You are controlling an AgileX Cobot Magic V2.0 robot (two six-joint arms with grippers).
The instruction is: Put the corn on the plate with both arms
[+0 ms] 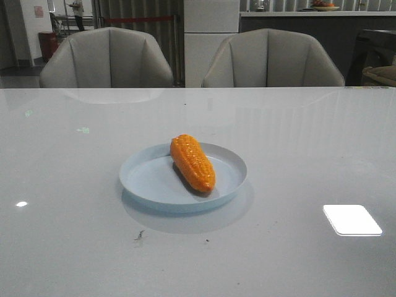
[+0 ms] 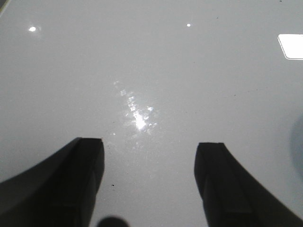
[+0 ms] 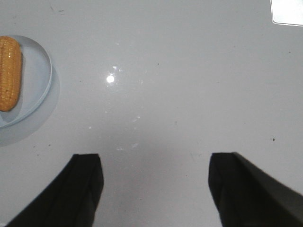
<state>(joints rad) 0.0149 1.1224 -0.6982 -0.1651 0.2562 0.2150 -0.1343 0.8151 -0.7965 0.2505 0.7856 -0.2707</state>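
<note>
Corn lies in the plate — placement looks done. My left tool and right tool both gape, empty, over bare tabletop. I'd keep clear of the plate, probably just park.

A glossy pale grey table fills the lower frame; 2 grey padded chairs stand behind it, upper centre.

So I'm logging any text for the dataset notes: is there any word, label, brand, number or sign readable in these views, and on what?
None can be read.
Corn: no label or print.
Plate: plain, unmarked.
Table: only light reflections, no writing.
Left gripper and right gripper: black fingers, no visible markings.
Wall notice far in the background: too small and blurred to read.
</note>
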